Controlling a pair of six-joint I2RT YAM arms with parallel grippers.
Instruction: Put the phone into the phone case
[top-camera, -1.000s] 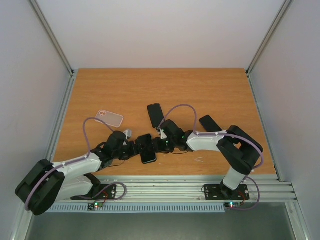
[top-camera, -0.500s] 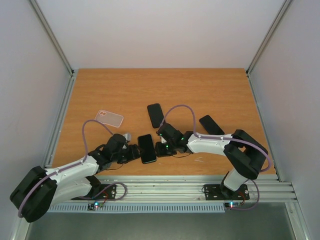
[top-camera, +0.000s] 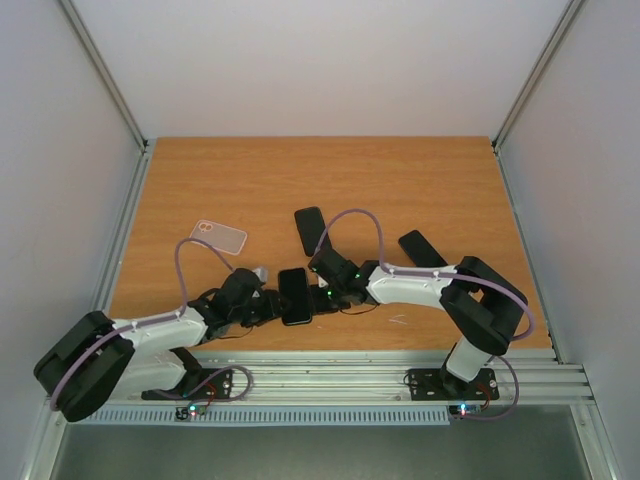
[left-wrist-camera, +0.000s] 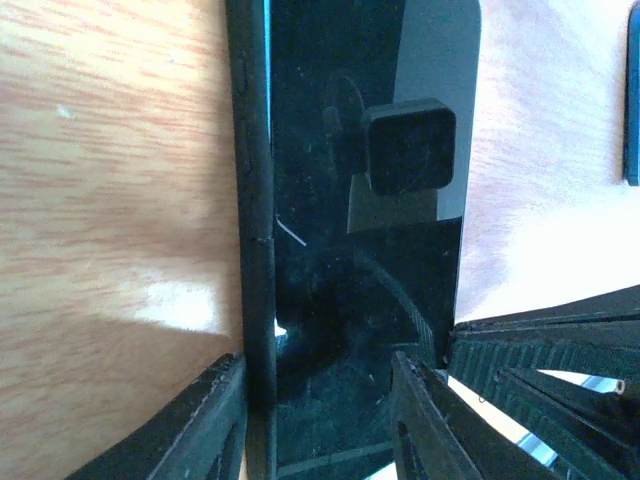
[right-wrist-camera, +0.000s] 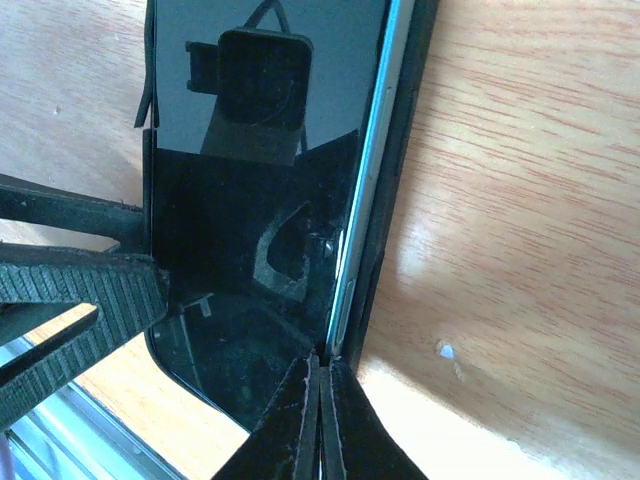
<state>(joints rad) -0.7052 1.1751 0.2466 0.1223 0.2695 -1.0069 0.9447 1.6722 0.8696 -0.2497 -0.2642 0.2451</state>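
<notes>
A black phone (top-camera: 293, 296) lies screen up near the table's front edge, between my two grippers. It sits in a black phone case whose rim (left-wrist-camera: 255, 200) runs along its left side. On the right side, the phone's silver edge shows just inside the case rim (right-wrist-camera: 400, 190). My left gripper (left-wrist-camera: 325, 370) has its jaws part-way apart over the phone's near end. One finger is beside the left rim and the other over the screen (left-wrist-camera: 360, 230). My right gripper (right-wrist-camera: 319, 365) is shut on nothing. Its tip touches the seam between the phone's edge and the rim.
A clear case (top-camera: 219, 236) lies at the left rear. A second black phone (top-camera: 311, 230) lies behind the grippers, and a third dark slab (top-camera: 423, 248) lies to the right. The metal rail (top-camera: 380, 365) borders the table's near edge.
The right gripper has gone from part-open to shut at the phone's right edge. The left gripper's jaws have narrowed. The phone has stayed in about the same place.
</notes>
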